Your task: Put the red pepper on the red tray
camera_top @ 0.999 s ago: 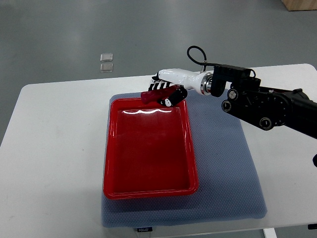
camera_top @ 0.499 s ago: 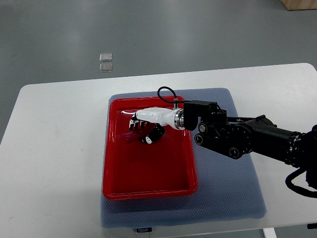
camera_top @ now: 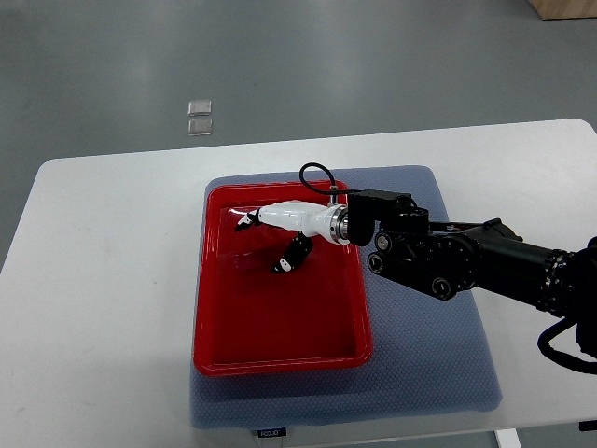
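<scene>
We saw the right hand spread wide over the tray's upper half, fingers splayed and holding nothing, thumb hanging toward 7 o'clock. The pepper lay on the tray floor at about 7 o'clock from the palm, just under the fingers (red on red, so its outline was hard to trace). To finish well, we judged the hand should lift straight up and withdraw toward 3 o'clock without brushing the pepper. The tray looked like glossy, hard plastic with a raised rim; it sat on a dimpled grey mat over a smooth white table.
</scene>
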`<control>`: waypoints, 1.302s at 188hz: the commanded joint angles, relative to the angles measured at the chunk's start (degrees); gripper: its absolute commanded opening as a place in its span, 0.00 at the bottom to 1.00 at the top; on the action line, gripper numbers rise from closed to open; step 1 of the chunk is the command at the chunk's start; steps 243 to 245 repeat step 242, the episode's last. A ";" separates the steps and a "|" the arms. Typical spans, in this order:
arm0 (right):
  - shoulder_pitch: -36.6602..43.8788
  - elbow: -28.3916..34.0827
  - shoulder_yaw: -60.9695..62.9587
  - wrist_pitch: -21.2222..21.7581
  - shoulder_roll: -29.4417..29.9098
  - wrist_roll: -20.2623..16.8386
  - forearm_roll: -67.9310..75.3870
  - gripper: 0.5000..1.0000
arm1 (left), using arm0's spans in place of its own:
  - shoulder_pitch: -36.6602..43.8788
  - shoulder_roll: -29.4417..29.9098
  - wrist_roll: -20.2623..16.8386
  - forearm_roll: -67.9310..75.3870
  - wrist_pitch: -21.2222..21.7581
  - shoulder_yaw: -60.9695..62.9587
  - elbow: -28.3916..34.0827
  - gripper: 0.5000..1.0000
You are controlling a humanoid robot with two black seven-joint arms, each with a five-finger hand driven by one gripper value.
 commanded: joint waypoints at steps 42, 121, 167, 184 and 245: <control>3.60 0.59 7.92 2.60 -5.10 0.01 2.67 0.81 | 0.00 0.00 0.05 0.00 -0.01 0.00 0.04 1.00; -7.73 0.15 39.91 8.58 -7.74 0.10 51.71 0.82 | 0.00 0.00 0.31 0.00 -0.01 0.26 -0.14 1.00; -14.41 -5.30 45.01 8.58 -6.77 0.19 74.39 0.82 | 0.00 0.00 0.40 0.00 -0.01 0.26 -0.14 1.00; -14.94 -8.64 45.19 9.11 -6.15 0.28 77.73 0.82 | 0.00 0.00 0.40 0.00 0.08 0.35 -0.14 1.00; -15.64 -11.10 45.10 14.20 -6.33 0.28 78.61 0.82 | 0.00 0.00 0.40 0.08 -0.01 0.44 -0.14 1.00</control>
